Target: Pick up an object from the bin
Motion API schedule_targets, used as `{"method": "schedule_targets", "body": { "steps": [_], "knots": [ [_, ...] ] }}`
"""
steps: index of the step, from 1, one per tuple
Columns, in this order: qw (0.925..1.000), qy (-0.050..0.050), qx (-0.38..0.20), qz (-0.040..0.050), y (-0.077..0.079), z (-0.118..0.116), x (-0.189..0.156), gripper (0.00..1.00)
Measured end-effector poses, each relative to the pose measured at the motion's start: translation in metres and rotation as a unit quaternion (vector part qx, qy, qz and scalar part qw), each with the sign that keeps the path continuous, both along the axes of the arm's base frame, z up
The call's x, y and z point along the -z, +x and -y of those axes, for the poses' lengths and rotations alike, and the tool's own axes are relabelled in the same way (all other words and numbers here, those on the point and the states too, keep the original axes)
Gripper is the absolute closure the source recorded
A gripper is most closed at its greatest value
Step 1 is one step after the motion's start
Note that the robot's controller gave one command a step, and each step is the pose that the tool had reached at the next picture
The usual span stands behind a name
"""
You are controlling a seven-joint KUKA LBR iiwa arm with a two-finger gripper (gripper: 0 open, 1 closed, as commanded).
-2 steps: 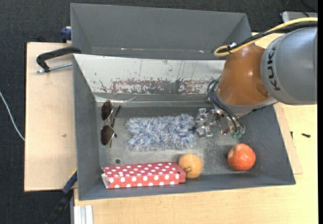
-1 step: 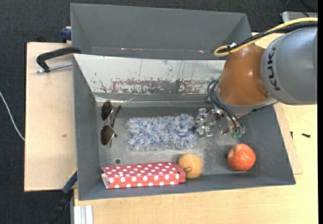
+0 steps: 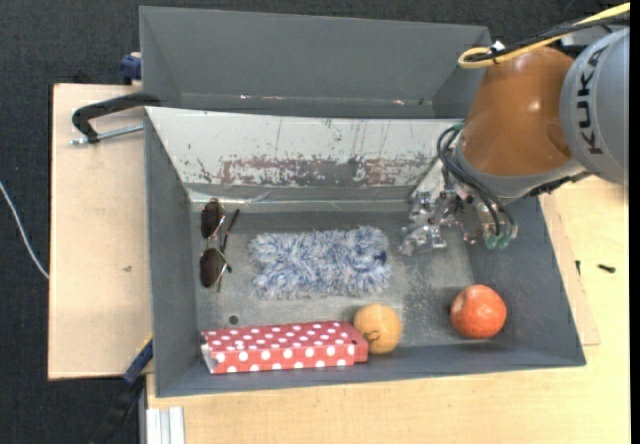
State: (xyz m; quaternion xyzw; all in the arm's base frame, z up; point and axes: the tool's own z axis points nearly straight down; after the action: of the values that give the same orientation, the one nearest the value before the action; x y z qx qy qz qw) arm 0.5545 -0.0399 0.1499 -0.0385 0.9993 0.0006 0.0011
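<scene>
**Gripper low in the bin's right rear corner, beside the blue mop head**

From where I stood, the gripper (image 3: 432, 224) hung low inside the grey metal bin (image 3: 300, 52), in its right rear part, close to the scuffed back wall. It was a tangle of bright metal from that angle, and I could not tell whether it was open or closed. I could not make out any object in it. Below it lay bare grey floor. A loop of dark cables (image 3: 492, 230) curled just to its right, and above that swelled the arm's orange cover (image 3: 515, 117), reaching in over the bin's right rim.

The nearest thing was a blue fluffy mop head (image 3: 318, 262), lying flat across the middle of the floor, with its right end just beside the gripper and a little nearer the front. Whether the two touched, I could not tell.

Toward the front right, apart from the gripper, sat a round red-orange fruit (image 3: 478, 312), on its own on the floor. Left of it, near the front wall, rested a smaller tan-orange ball (image 3: 377, 328), which touched the right end of a long red box with white polka dots (image 3: 283, 346). That box lay flat along the front wall and ran toward the left corner.

Farthest off, against the left wall, a pair of dark sunglasses (image 3: 213, 244) lay one lens behind the other, just left of the mop head.
</scene>
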Motion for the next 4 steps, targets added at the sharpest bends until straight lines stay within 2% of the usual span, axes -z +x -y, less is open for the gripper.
{"method": "schedule_targets", "body": {
  "steps": [1,2,3,4],
  "knots": [
    [0.9999,-0.001,0.012,0.0069,0.004,0.008,-0.048,1.00],
    [1.0000,0.000,0.010,-0.0003,0.013,-0.040,0.020,0.00],
    [1.0000,0.000,-0.008,0.0026,0.008,-0.042,0.026,0.00],
    [0.9963,-0.001,-0.085,0.0024,-0.024,-0.052,0.063,1.00]
  ]
}}
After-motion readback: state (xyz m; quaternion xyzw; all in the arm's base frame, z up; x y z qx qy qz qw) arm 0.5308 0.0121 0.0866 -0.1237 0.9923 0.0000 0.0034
